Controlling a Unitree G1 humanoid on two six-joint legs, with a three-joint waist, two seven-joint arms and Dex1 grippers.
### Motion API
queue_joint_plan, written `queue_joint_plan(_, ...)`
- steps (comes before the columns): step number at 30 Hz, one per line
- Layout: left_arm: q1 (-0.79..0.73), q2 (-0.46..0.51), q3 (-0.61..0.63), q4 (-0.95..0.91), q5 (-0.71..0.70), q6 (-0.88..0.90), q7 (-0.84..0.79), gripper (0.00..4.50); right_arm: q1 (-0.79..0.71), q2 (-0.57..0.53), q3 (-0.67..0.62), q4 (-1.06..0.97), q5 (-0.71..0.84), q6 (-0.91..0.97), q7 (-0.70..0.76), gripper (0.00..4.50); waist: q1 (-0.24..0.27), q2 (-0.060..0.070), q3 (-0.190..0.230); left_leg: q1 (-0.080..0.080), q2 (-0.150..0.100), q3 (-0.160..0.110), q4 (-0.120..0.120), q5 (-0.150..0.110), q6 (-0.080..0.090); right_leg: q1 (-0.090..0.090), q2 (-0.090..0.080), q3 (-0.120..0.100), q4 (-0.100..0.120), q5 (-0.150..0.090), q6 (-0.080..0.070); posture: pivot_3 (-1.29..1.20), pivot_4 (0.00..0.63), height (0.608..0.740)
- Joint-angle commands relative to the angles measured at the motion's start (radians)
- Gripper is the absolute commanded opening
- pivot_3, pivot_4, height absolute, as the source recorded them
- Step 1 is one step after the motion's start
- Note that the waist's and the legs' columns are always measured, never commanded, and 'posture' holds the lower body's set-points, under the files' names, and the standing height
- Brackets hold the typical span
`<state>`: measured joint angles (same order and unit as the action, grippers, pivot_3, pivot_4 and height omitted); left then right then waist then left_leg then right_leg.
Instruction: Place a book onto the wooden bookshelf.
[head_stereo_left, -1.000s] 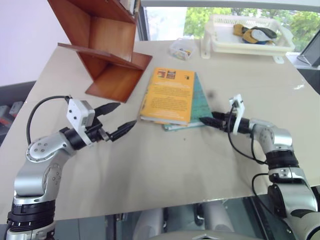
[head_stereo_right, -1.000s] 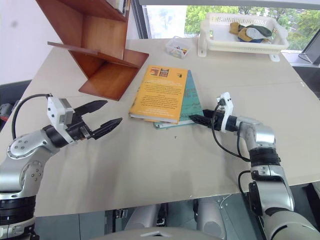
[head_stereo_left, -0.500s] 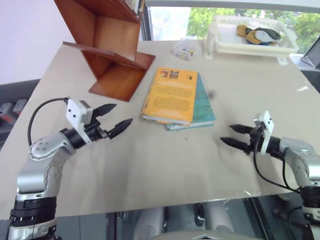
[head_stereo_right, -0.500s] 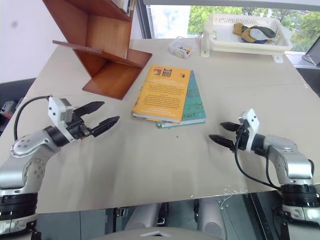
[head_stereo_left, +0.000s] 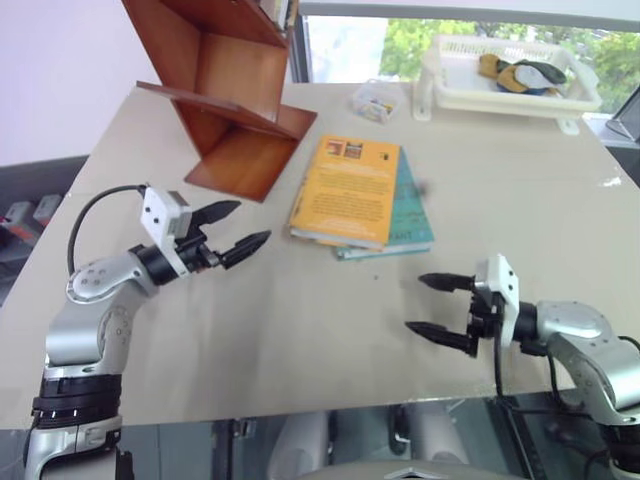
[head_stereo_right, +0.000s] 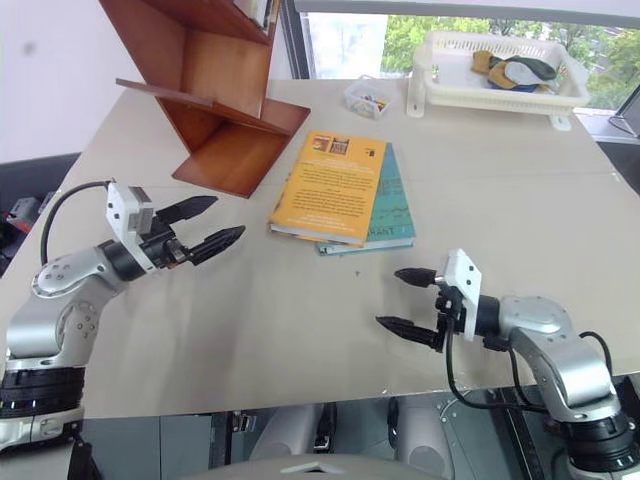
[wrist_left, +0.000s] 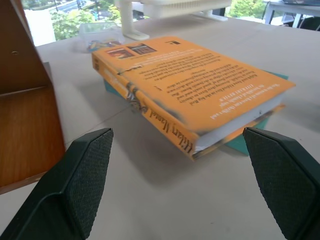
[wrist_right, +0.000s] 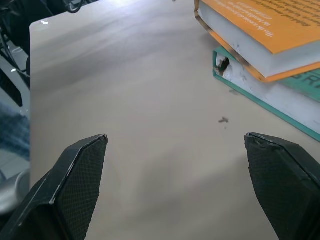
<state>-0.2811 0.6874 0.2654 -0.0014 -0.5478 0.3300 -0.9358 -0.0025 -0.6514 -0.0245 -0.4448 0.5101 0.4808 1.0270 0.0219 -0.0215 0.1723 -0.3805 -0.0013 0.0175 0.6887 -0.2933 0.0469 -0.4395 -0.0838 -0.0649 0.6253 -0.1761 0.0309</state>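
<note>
Orange book (head_stereo_left: 346, 190) lies on teal book (head_stereo_left: 413, 212), mid-desk, beside wooden bookshelf (head_stereo_left: 226, 95) | our left gripper (head_stereo_left: 233, 231) wide open, empty, aimed at spine | right gripper (head_stereo_left: 432, 305) open, empty, apart.

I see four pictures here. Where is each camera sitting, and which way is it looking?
Left eye view: on the head, looking down over the table; both arms show, left pincer and right pincer open.
Right eye view: its twin beside it, same scene with the bookshelf and basket.
Left wrist view: on the left arm, facing the orange book between its two fingers.
Right wrist view: on the right arm, facing bare table and the orange book atop the teal book.
Both wrist views share the orange book.
</note>
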Motion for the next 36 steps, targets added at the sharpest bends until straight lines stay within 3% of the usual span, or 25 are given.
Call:
queue_joint_plan(1,-0.107,-0.017,0.010,0.125,-0.065,0.089,-0.022,4.42,0.034,-0.051,-0.085,-0.077,0.058,-0.015,0.031,4.50,-0.002,0.000,0.000,0.000,0.000,0.000,0.000,-0.001,0.001,0.000,0.000,0.000,0.000,0.000,0.000,0.00,0.150,0.707)
queue_joint_plan(3,-0.212,-0.024,0.015,0.267,-0.117,0.223,-0.044,4.42,0.063,-0.083,-0.131,-0.097,0.077,-0.033,0.048,4.50,-0.002,-0.001,0.000,0.000,0.000,-0.001,0.000,-0.001,0.002,0.001,0.000,-0.001,0.000,0.000,0.000,0.00,0.150,0.707)
queue_joint_plan(8,-0.442,-0.030,-0.040,0.602,-0.086,0.419,-0.100,4.42,0.119,-0.129,-0.217,-0.110,0.083,-0.071,0.058,4.50,-0.008,-0.004,-0.001,0.001,-0.001,-0.002,0.002,-0.001,0.003,0.002,0.001,-0.002,0.001,-0.001,0.003,0.00,0.150,0.707)
queue_joint_plan(13,-0.604,-0.059,-0.095,0.846,-0.036,0.511,-0.197,4.42,0.146,-0.115,-0.234,-0.127,0.084,-0.093,0.030,4.50,-0.011,-0.004,-0.001,0.000,-0.002,-0.001,0.002,0.000,0.001,0.001,0.001,-0.001,0.001,0.000,0.001,0.00,0.150,0.707)
queue_joint_plan(18,-0.759,-0.120,-0.069,1.113,0.000,0.583,-0.204,4.42,0.179,-0.099,-0.240,-0.153,0.080,-0.117,0.002,4.50,-0.007,-0.005,-0.001,-0.001,-0.003,-0.001,0.002,-0.001,0.002,0.001,-0.001,-0.002,0.001,0.000,0.001,0.00,0.150,0.707)
queue_joint_plan(30,-0.839,-0.184,-0.022,1.283,0.090,0.608,-0.156,4.42,0.188,-0.103,-0.313,-0.138,0.116,-0.165,0.009,4.50,-0.009,-0.006,-0.001,0.000,-0.003,-0.001,0.002,-0.001,0.003,0.002,-0.001,-0.001,0.002,0.000,0.001,0.00,0.150,0.707)
queue_joint_plan(32,-0.837,-0.187,-0.015,1.285,0.100,0.607,-0.155,3.89,0.180,-0.092,-0.327,-0.126,0.128,-0.169,0.000,4.50,-0.008,-0.006,-0.001,0.000,-0.003,-0.001,0.002,-0.001,0.003,0.002,-0.002,-0.001,0.002,0.000,0.001,0.00,0.150,0.707)
queue_joint_plan(36,-0.834,-0.191,-0.016,1.283,0.121,0.609,-0.175,3.89,0.145,-0.070,-0.365,-0.104,0.177,-0.164,-0.029,4.50,-0.009,-0.006,-0.001,0.000,-0.003,-0.001,0.003,0.000,0.001,0.002,-0.002,-0.001,0.002,0.000,0.001,0.00,0.150,0.707)
